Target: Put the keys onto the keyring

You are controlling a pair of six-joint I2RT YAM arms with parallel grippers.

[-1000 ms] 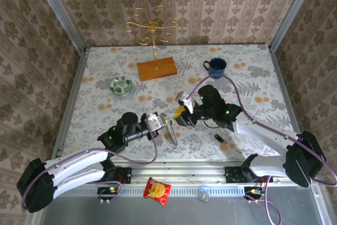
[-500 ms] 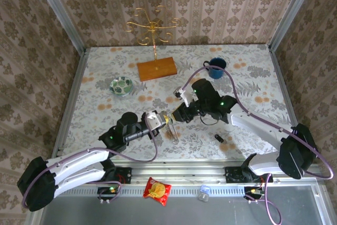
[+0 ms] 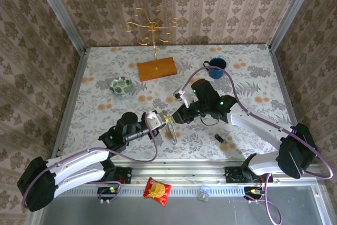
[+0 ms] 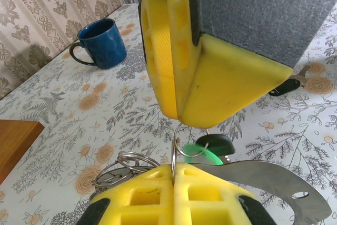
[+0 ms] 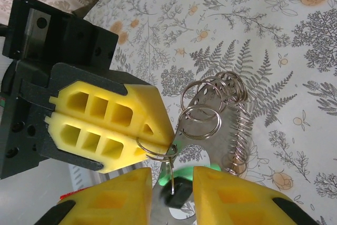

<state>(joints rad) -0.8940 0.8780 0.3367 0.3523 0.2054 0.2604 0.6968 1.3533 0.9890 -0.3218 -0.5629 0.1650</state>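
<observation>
Pinches a thin split ring point(image 5: 154, 152) in the shut left claw point(image 5: 164, 139), seemingly clear of the surface point(image 5: 274, 40), to give the other side a steady target. Has the green key point(image 4: 200, 154) at the right claw point(image 5: 172, 175) tips, just beside that ring, likely for threading. Cannot tell whether clamped or slack. Has the keyring point(image 4: 274, 183) band beside the left claw, black key point(image 3: 219, 138) well apart.

Soft, even light from above keeps the table point(image 3: 253, 77) bright all over, with shadows faint and short. In the left wrist view the left gripper point(image 4: 174, 169), close to the lens, goes slightly soft; the keyring point(image 4: 274, 183) carries a mild sheen
</observation>
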